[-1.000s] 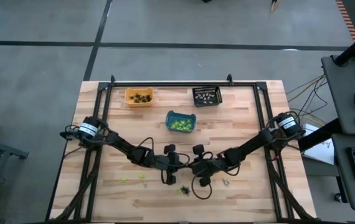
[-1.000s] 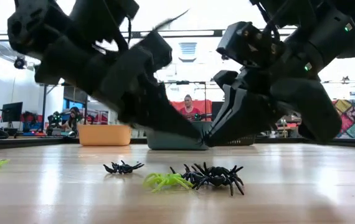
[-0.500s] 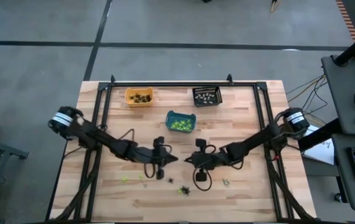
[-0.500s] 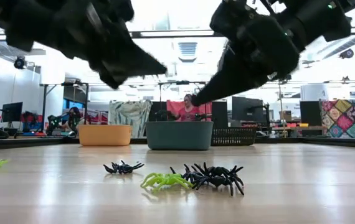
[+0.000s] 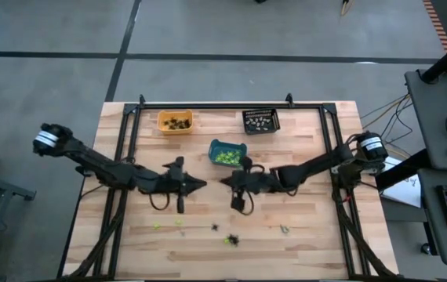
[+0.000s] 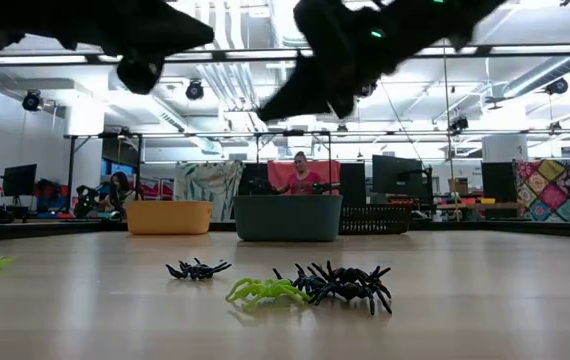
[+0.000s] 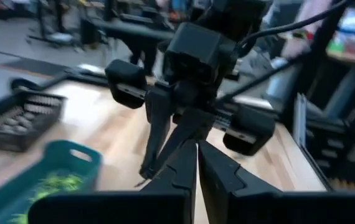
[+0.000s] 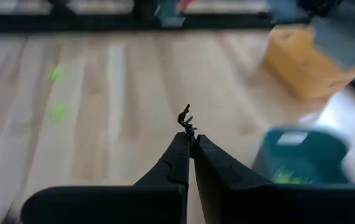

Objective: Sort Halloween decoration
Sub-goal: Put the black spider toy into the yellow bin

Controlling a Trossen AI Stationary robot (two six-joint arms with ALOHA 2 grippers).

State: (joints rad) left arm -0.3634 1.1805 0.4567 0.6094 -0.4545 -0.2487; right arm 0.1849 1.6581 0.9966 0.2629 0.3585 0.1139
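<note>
While both hover mid-worktop (image 5: pixel 302 227), right gripper (image 8: pixel 190 138) pinches a black spider (image 8: pixel 185 120). Left gripper (image 7: pixel 197 149) is closed, empty.

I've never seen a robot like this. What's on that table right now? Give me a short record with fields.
Table: pale wooden table
Bins: orange plastic bin holding dark trinkets; black mesh bin holding pale ones; teal plastic bin holding lime green ones
Loose trinkets: black plastic spiders beside a lime green plastic spider
Left gripper: shut, above the table's middle, apparently empty
Right gripper: shut on a tiny dark trinket, near the teal bin
Background: a person beyond the table
</note>
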